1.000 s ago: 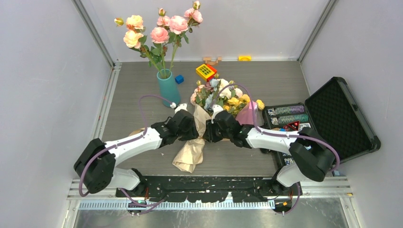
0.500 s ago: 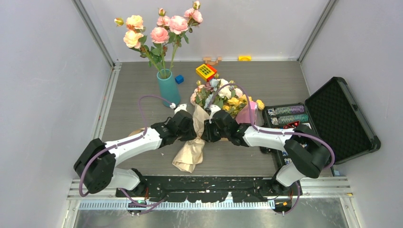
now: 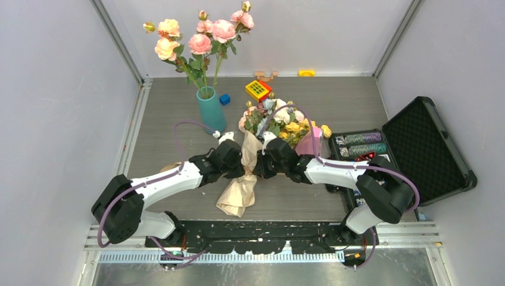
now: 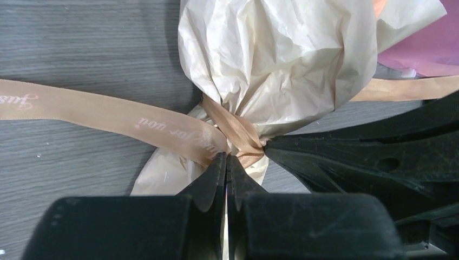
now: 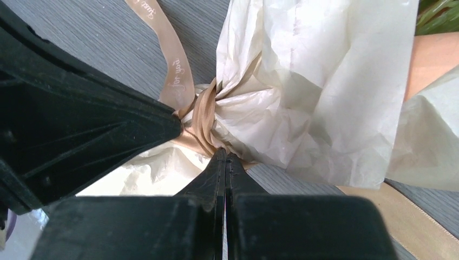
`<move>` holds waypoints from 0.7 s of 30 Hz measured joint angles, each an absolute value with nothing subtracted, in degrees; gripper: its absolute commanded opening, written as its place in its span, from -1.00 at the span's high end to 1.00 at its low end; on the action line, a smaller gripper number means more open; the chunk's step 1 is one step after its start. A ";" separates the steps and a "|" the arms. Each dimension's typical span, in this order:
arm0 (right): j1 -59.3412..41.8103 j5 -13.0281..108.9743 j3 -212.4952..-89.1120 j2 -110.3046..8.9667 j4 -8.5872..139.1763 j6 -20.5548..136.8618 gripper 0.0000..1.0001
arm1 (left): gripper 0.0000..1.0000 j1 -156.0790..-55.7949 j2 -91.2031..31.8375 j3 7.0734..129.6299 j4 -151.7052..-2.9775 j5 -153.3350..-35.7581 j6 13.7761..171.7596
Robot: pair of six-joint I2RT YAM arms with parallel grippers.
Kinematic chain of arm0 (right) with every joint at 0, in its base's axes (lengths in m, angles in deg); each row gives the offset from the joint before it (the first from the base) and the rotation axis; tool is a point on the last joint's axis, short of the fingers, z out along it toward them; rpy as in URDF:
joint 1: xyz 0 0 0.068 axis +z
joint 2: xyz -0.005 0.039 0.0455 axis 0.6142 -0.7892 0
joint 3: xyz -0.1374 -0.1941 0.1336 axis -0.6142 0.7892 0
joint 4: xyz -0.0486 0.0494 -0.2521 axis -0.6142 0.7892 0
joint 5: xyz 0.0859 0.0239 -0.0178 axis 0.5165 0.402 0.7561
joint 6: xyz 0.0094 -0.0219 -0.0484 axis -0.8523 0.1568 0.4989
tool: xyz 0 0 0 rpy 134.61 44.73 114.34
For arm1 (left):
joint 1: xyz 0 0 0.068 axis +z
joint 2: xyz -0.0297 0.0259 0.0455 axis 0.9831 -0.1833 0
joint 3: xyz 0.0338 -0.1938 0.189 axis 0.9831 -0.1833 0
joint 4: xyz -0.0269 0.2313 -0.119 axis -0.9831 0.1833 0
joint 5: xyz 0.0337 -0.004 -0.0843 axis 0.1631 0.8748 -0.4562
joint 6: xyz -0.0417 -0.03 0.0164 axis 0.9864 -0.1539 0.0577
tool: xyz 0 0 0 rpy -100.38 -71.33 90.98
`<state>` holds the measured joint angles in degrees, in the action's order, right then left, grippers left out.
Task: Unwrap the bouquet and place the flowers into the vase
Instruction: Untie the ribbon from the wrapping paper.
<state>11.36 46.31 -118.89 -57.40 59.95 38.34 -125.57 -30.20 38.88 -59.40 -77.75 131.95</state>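
The bouquet [image 3: 250, 150] lies on the grey table [image 3: 161, 119] in the middle of the overhead view. Its flowers [image 3: 277, 119] point toward the top of the frame, and its crumpled paper [image 4: 276, 59] tail points toward the bottom. A tan ribbon [image 4: 108, 116] is tied around the paper's neck, one end trailing off to the left edge of the left wrist view.

The left gripper [image 4: 226, 160] is clenched, its tips against the knot [image 4: 238, 135]. The right gripper [image 5: 225, 157] is clenched too, with its tips at the same knot from the other side. I cannot tell whether either one has ribbon pinched between its tips.

The teal vase [image 3: 211, 110] stands at upper left, apart from the bouquet, holding tall roses [image 3: 199, 42].
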 measured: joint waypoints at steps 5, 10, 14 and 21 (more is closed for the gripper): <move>11.36 46.29 -118.83 -57.40 59.95 38.31 0.99 | 1.00 -127.62 -29.98 38.14 -59.58 -77.77 133.15; 11.36 46.27 -118.54 -57.35 59.97 38.31 0.99 | 0.97 -129.48 -28.93 37.28 -59.53 -77.33 134.49; 11.36 46.29 -118.54 -57.33 59.60 38.29 1.00 | 0.81 -130.38 -28.01 37.20 -58.99 -77.05 134.92; 11.36 46.24 -118.50 -57.33 59.53 38.31 1.00 | 0.42 -130.44 -25.54 37.61 -55.01 -75.96 134.38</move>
